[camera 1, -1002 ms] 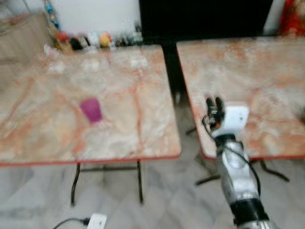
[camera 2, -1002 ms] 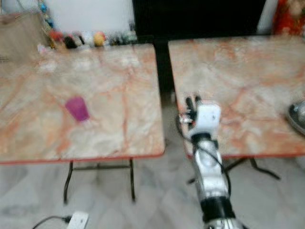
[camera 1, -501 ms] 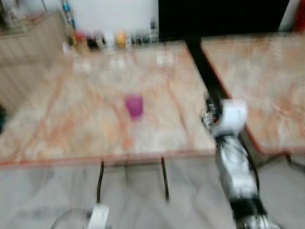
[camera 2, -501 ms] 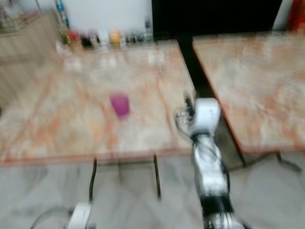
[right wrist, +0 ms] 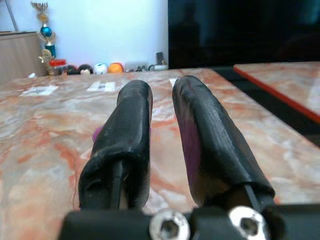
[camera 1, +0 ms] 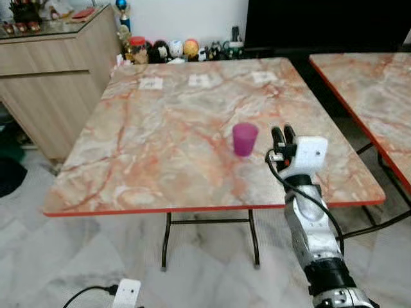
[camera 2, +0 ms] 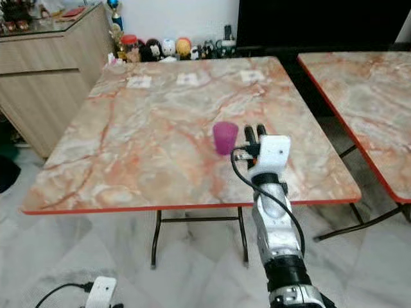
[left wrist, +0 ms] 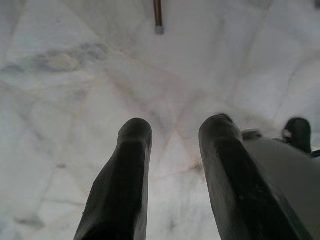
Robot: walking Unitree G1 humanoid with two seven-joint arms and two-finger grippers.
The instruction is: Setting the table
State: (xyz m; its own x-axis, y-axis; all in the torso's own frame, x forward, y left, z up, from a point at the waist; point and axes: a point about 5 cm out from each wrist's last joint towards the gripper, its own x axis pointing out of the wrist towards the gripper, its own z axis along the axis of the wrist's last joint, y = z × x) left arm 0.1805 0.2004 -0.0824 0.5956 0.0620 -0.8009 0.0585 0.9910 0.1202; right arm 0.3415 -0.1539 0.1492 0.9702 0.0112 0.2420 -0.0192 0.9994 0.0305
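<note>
Small purple plastic cup (camera 1: 244, 139) upright right of centre in the left eye frame, on the marble-patterned, red-edged square folding surface (camera 1: 160, 160), toward its right half and well in from the edges. Probably light and rigid, smooth-walled, so easily tipped or nudged; best taken around the middle of the side wall, not too hard. Right claw (camera 1: 284, 136) just right of the cup, raised over the surface, black fingers (right wrist: 131, 140) slightly parted and empty, purple showing past them in the wrist frame. Left claw (left wrist: 175, 150) low over pale marble floor, fingers apart, holding nothing. Three small paper slips near the surface's far edge; second matching surface (camera 1: 376, 83) at the right edge of frame, a wooden cabinet (camera 1: 51, 70) upper left, and little figurines (camera 1: 173, 49) along the white back wall.
</note>
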